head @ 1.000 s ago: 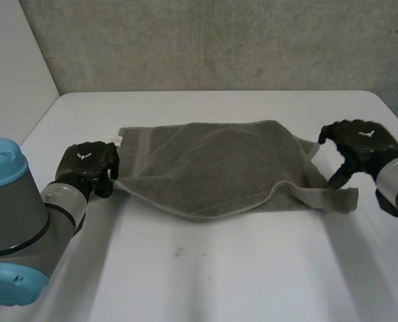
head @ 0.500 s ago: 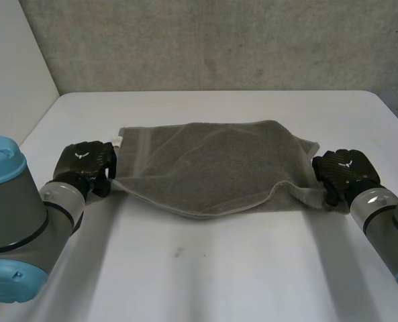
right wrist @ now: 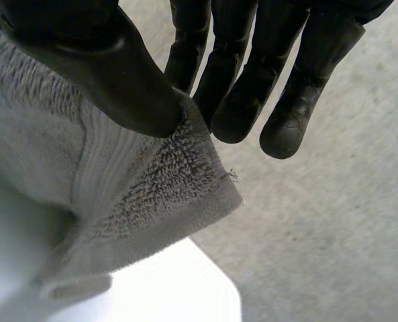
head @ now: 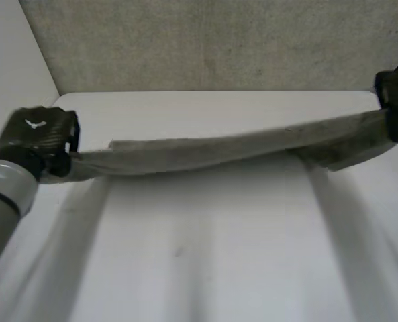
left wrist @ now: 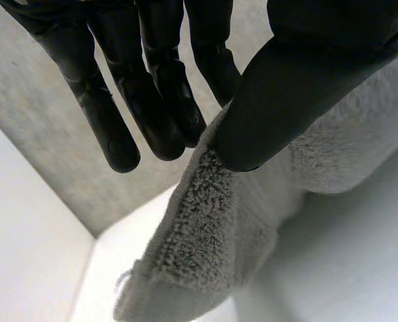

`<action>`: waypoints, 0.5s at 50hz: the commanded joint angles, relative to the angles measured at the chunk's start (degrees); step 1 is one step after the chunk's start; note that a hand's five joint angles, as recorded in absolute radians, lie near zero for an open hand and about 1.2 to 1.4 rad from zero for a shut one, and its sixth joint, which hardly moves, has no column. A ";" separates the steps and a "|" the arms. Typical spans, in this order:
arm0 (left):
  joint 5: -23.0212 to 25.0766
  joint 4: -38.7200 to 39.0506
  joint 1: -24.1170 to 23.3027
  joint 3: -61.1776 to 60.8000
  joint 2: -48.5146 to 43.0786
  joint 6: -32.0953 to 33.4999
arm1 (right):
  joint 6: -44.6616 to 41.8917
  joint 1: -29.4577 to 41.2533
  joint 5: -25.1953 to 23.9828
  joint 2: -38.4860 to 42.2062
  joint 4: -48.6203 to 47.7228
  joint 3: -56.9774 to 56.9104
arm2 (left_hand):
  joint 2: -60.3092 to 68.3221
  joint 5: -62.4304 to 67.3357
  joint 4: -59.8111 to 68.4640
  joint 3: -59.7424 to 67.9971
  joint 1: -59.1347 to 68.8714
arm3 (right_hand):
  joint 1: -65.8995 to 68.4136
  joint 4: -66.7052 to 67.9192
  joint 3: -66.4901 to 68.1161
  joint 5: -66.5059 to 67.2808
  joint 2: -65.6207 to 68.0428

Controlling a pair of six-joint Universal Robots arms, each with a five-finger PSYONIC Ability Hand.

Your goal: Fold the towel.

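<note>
The grey towel [head: 212, 151] hangs stretched in the air above the white table [head: 205, 255], sagging a little in the middle. My left hand [head: 39, 137] pinches its left end, thumb against fingers, as the left wrist view shows on the towel's corner [left wrist: 219, 221]. At the far right my right hand [head: 396, 100] pinches the other end. In the right wrist view its thumb [right wrist: 111, 74] presses the towel's hemmed corner [right wrist: 158, 194] against the fingers. Both ends are lifted, the right one higher.
A grey wall [head: 205, 43] stands behind the table's far edge. A white wall [head: 11, 80] borders the table on the left.
My right hand came in to the towel's right corner, shut on it and rose. Both hands lifted and spread apart, so the towel left the table and now hangs taut.
</note>
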 commanded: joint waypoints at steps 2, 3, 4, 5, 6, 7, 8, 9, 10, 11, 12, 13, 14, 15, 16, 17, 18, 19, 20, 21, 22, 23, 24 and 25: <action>0.19 -7.98 1.43 -0.52 8.58 0.98 | -4.07 -3.47 -3.39 -4.82 13.05 -3.64 | 10.22 11.09 10.15 10.25 11.52 | 3.45 3.09 3.89 3.21 3.67; 0.19 -8.69 1.43 -0.52 8.85 0.98 | -4.85 -3.47 -3.56 -4.65 14.00 -3.82 | 10.22 11.09 10.15 10.25 11.52 | 3.45 3.09 3.89 3.21 3.67; 0.19 -8.70 1.43 -0.52 8.85 0.98 | -5.56 -3.55 -3.74 -4.21 14.36 -3.73 | 10.22 11.09 10.15 10.25 11.52 | 3.45 3.09 3.89 3.21 3.67; 0.19 -8.96 1.34 -0.70 8.85 1.06 | -5.56 -3.56 -3.74 -4.20 14.37 -3.73 | 10.22 11.09 10.15 10.25 11.52 | 3.45 3.09 3.89 3.21 3.67; 0.19 -8.96 1.34 -0.70 8.85 1.06 | -6.26 -3.64 -3.74 -3.77 14.37 -3.38 | 10.22 11.09 10.15 10.25 11.52 | 3.45 3.09 3.89 3.21 3.67; 0.19 -8.96 1.43 -1.05 8.16 1.06 | -6.79 -3.64 -3.83 -3.07 14.37 -3.03 | 10.22 11.09 10.15 10.25 11.52 | 3.45 3.09 3.89 3.21 3.67; 0.19 -8.96 1.43 -1.05 8.15 1.06 | -6.79 -3.64 -3.83 -3.06 14.37 -3.03 | 10.22 11.09 10.15 10.25 11.52 | 3.45 3.09 3.89 3.21 3.67; 0.19 -8.87 1.60 -1.40 7.80 1.06 | -7.05 -3.73 -3.83 -1.93 14.28 -2.59 | 10.22 11.09 10.15 10.25 11.52 | 3.45 3.09 3.89 3.21 3.67; 0.28 -8.87 1.60 -1.66 6.93 1.06 | -7.06 -3.73 -3.83 -1.92 14.28 -2.59 | 10.22 11.09 10.15 10.25 11.52 | 3.45 3.09 3.89 3.21 3.67; 0.28 -8.87 1.60 -1.67 6.92 1.06 | -7.23 -3.82 -3.83 -0.61 14.10 -2.24 | 10.22 11.09 10.15 10.25 11.52 | 3.45 3.09 3.89 3.21 3.67; 0.28 -8.61 1.52 -1.75 5.09 1.15 | -7.32 -3.82 -3.83 1.23 13.93 -2.24 | 10.22 11.09 10.15 10.25 11.52 | 3.45 3.09 3.89 3.21 3.67; 0.19 -8.52 1.43 -1.41 2.55 1.15 | -7.32 -3.82 -3.83 1.24 13.93 -2.24 | 10.22 11.09 10.15 10.25 11.52 | 3.45 3.09 3.89 3.21 3.67; 0.19 -8.52 1.43 -1.40 2.53 1.15 | -7.49 -3.56 -3.74 3.25 13.84 -2.50 | 10.22 11.09 10.15 10.25 11.52 | 3.45 3.09 3.89 3.21 3.67; 0.19 -8.26 1.43 -0.62 -0.35 1.15 | -7.93 -3.21 -3.66 5.62 13.84 -2.94 | 10.22 11.09 10.15 10.25 11.52 | 3.45 3.09 3.89 3.21 3.67; 0.19 -8.26 1.43 -0.61 -0.37 1.15 | -7.94 -3.20 -3.65 5.64 13.84 -2.94 | 10.22 11.09 10.15 10.25 11.52 | 3.45 3.09 3.89 3.21 3.67; 0.19 -7.82 1.34 0.52 -3.42 1.15 | -8.72 -3.12 -3.57 8.34 13.58 -3.64 | 10.22 11.09 10.15 10.25 11.52 | 3.45 3.09 3.89 3.21 3.67; 0.28 -7.04 1.25 2.53 -6.58 1.15 | -8.73 -3.12 -3.57 8.36 13.58 -3.64 | 10.22 11.09 10.15 10.25 11.52 | 3.45 3.09 3.89 3.21 3.67; 0.28 -7.03 1.25 2.55 -6.62 1.15 | -9.42 -3.03 -3.48 11.32 12.62 -5.12 | 10.22 11.09 10.15 10.25 11.52 | 3.45 3.09 3.89 3.21 3.67; 0.37 -6.33 0.99 5.08 -10.18 1.15 | -9.69 -3.03 -3.22 14.40 11.22 -7.31 | 10.22 11.09 10.15 10.25 11.52 | 3.45 3.09 3.89 3.21 3.67; 0.46 -5.80 0.99 8.23 -13.96 1.15 | -9.69 -3.03 -3.21 14.43 11.20 -7.33 | 10.22 11.09 10.15 10.25 11.52 | 3.45 3.09 3.89 3.21 3.67; 0.46 -5.80 0.99 8.27 -14.00 1.15 | -9.69 -2.94 -2.95 18.00 9.46 -10.12 | 10.22 11.09 10.15 10.25 11.52 | 3.45 3.09 3.89 3.21 3.67; 0.54 -5.71 0.90 12.09 -17.65 1.15 | -9.69 -2.16 -2.52 21.77 7.88 -13.63 | 10.22 11.09 10.15 10.25 11.52 | 3.45 3.09 3.89 3.21 3.67; 0.54 -5.71 0.90 12.13 -17.69 1.15 | -9.69 -2.15 -2.51 21.81 7.86 -13.66 | 10.22 11.09 10.15 10.25 11.52 | 3.45 3.09 3.89 3.21 3.67; 0.54 -5.71 0.73 16.75 -21.08 1.15 | -9.43 -0.41 -1.90 25.12 6.64 -18.01 | 10.22 11.09 10.15 10.25 11.52 | 3.45 3.09 3.89 3.21 3.67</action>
